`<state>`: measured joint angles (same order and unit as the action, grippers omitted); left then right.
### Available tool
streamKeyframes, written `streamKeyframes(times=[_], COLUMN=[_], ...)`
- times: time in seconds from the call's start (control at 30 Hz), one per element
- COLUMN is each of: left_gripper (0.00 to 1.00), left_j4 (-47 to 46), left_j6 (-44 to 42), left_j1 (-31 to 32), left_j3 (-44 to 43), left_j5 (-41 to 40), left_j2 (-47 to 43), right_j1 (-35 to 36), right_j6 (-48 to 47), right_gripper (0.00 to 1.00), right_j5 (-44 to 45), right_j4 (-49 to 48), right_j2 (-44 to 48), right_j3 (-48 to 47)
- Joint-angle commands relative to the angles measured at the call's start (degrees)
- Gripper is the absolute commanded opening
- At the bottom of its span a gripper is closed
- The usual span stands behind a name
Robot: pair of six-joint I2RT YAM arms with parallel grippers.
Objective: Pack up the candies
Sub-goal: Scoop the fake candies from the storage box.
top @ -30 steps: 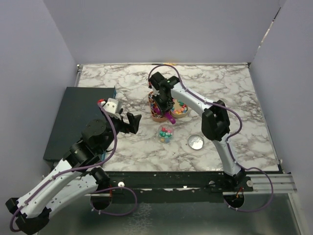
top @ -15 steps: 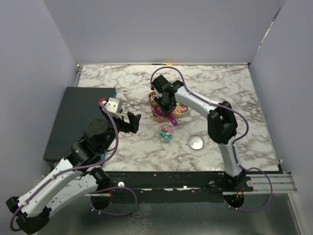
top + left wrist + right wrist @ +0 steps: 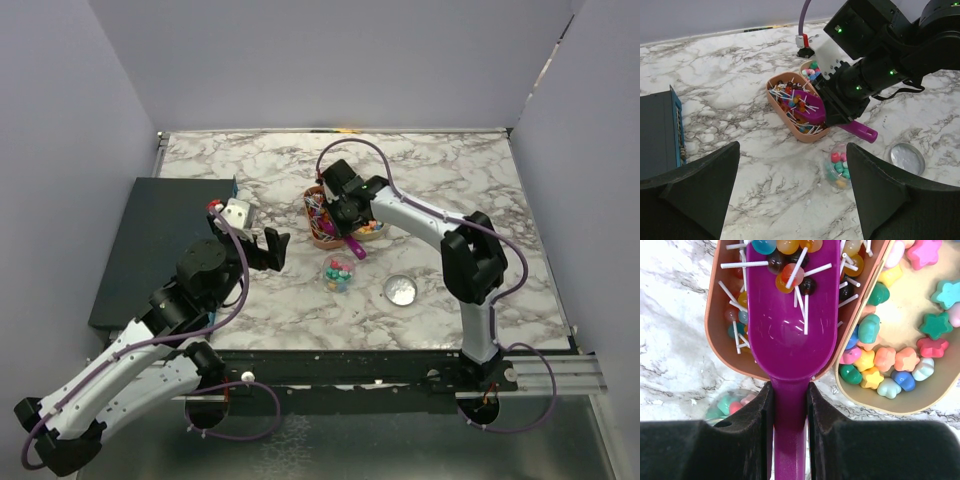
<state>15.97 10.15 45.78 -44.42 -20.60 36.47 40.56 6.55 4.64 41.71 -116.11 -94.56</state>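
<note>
Looked like a robotics lab rig: marble-print tabletop [image 3: 250, 170] boxed in by plain panels [image 3: 330, 60], robot arms [image 3: 130, 368] on a metal rail [image 3: 560, 376].

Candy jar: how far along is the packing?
Done: the clear jar holds some candies. In hand: the right gripper grips the purple scoop, dug into the lollipop tray. Left: tipping more into the jar, then fitting the lid lying beside it.

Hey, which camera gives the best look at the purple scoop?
Right wrist: the scoop fills the frame, lollipops in its bowl, handle clamped between the fingers. Left wrist shows the bowl and handle end, the middle hidden by the right arm. Top external shows little but the handle end.
</note>
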Motion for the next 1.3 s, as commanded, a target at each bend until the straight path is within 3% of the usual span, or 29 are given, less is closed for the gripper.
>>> streamKeyframes(times=[0.0, 0.57, 0.93, 1.27], left_gripper=[0.88, 0.88, 0.87, 0.87], left_j4=[0.20, -0.14, -0.88, -2.14], left_j6=[-0.68, -1.41, -1.93, -2.11], left_j1=[0.10, 0.10, 0.00, 0.01], left_j3=[0.83, 1.09, 1.51, 2.41], left_j5=[-1.63, -2.15, -3.07, -3.99], left_j2=[0.26, 0.54, -0.69, -3.13], right_j1=[0.36, 0.53, 1.31, 1.62], right_j6=[0.79, -1.16, -3.86, -9.11], right_gripper=[0.01, 0.01, 0.01, 0.01], right_j5=[1.08, 0.63, 0.43, -2.32], right_j4=[-6.48, -18.87, -21.71, -9.32], right_j2=[3.61, 14.01, 25.08, 35.20], right_j3=[2.48, 15.71, 24.64, 27.34])
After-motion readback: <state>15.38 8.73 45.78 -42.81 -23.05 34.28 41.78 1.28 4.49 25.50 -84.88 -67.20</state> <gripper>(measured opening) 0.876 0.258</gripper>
